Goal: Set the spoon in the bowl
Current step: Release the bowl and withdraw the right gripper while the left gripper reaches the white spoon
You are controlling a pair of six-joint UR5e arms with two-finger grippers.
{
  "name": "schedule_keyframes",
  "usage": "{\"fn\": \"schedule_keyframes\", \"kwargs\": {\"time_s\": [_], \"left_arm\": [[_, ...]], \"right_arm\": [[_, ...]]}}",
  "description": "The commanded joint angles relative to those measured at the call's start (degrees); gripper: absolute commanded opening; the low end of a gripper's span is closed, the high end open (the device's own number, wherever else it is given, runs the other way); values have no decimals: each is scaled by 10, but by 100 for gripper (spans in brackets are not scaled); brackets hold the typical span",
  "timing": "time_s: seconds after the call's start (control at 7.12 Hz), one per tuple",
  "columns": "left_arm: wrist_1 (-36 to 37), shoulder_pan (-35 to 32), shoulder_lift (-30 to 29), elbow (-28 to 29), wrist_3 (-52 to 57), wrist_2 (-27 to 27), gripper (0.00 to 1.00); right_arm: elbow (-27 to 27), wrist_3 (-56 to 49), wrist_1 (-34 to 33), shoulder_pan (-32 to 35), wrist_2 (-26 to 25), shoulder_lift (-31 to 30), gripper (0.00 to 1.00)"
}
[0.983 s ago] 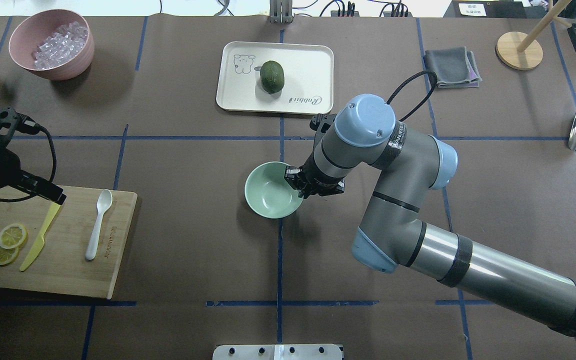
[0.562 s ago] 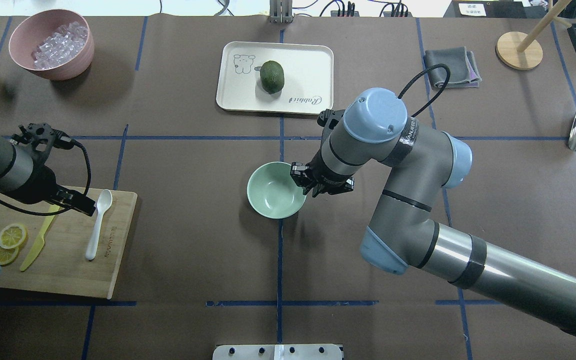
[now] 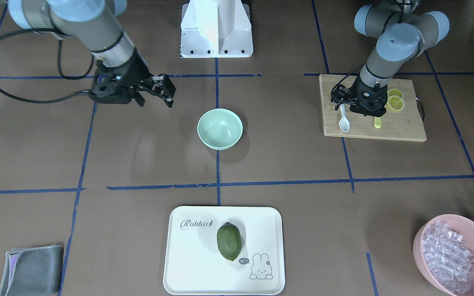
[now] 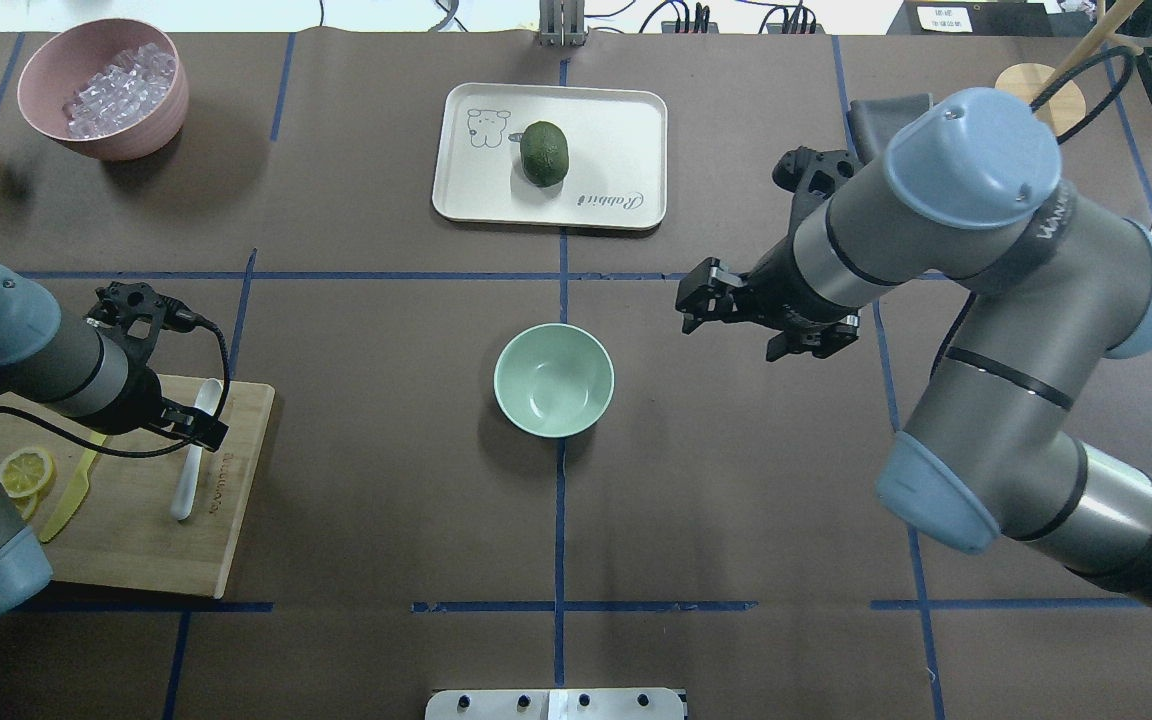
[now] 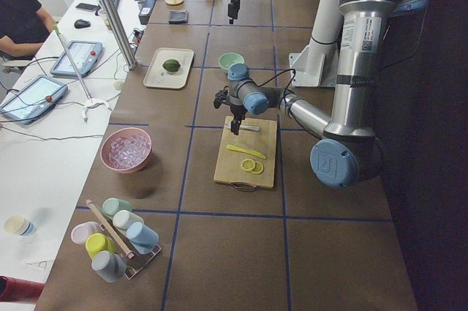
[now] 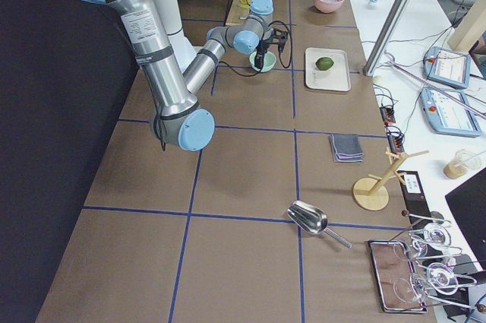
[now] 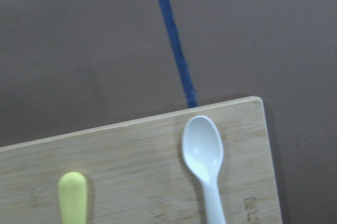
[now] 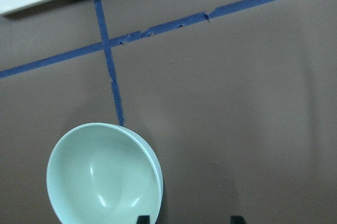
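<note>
Closing off-centre, you risk flicking the spoon (image 4: 183, 487), flat on the cutting board (image 4: 136, 545) well apart from the bowl (image 4: 553, 380), or snagging the nearby knife (image 4: 64, 505); the left gripper (image 4: 204, 432) above it is spread.

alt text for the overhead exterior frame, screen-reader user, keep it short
The left gripper is over the white spoon, which lies on a wooden cutting board at the table's left beside a yellow knife and lemon slices. The empty mint-green bowl sits at the centre, with the open right gripper off to its right.
</note>
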Motion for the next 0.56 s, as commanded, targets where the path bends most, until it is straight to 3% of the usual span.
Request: {"fn": "schedule_keyframes", "kwargs": {"time_s": [0.0,0.28,0.42], "left_arm": [[0,1,-7,7,-16,-4,87],[0,1,-7,7,-24,-24,46],[0,1,-7,9,-24,-25,46]], "right_arm": [[32,-54,-5,68,41,-69,99],[39,-84,-5,76,36,-103,99],[38,-84,-5,76,35,-103,99]]}}
